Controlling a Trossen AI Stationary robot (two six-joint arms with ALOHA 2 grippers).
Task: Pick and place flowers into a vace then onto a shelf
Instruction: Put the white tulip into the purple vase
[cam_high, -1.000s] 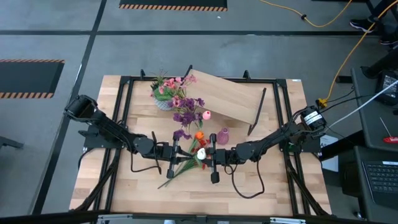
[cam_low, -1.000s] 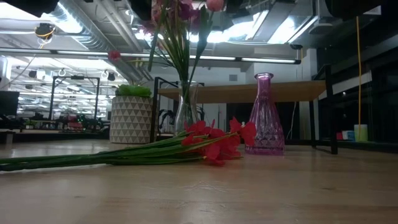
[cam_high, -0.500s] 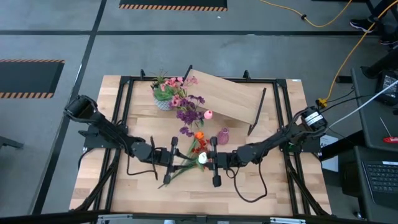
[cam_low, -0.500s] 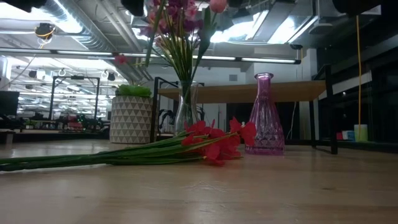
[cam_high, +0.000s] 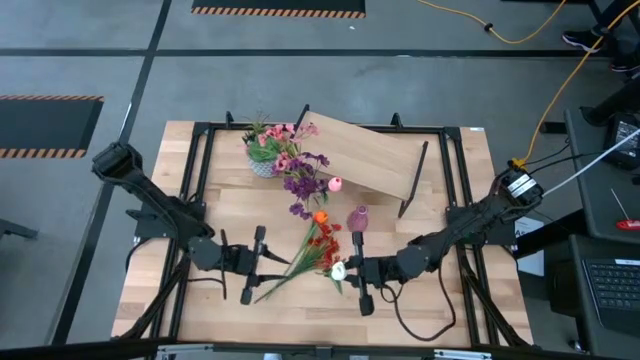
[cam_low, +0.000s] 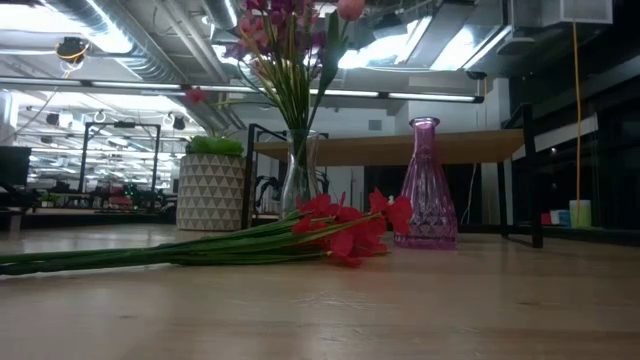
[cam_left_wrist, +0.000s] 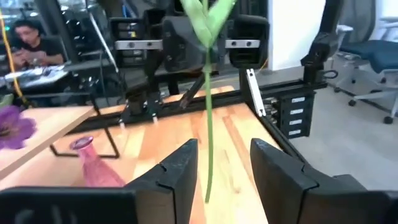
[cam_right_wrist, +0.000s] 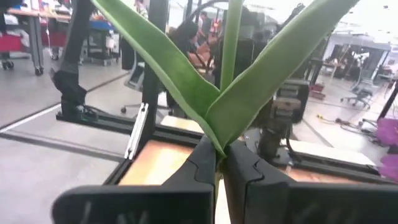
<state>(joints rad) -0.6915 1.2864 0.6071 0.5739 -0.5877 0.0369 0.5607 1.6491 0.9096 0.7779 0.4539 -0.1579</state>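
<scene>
The right gripper (cam_high: 352, 271) is clamped on a white flower (cam_high: 338, 270), its green stem and two long leaves rising between the fingers (cam_right_wrist: 202, 163). The left gripper (cam_high: 262, 262), fingers parted, faces it across the red-orange bunch (cam_high: 318, 243) lying flat between them. Beyond stand a pink vase (cam_high: 358, 217) and the shelf (cam_high: 368, 157). No writing is readable.

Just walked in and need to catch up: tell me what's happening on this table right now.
The right gripper is shut on a white flower, its stem pinched just below the leaves. The left gripper is open and empty, drawn back from the same stem. A red bunch lies flat on the table. A clear vase already holds flowers, the pink vase is empty, and nothing stands on the shelf.
</scene>
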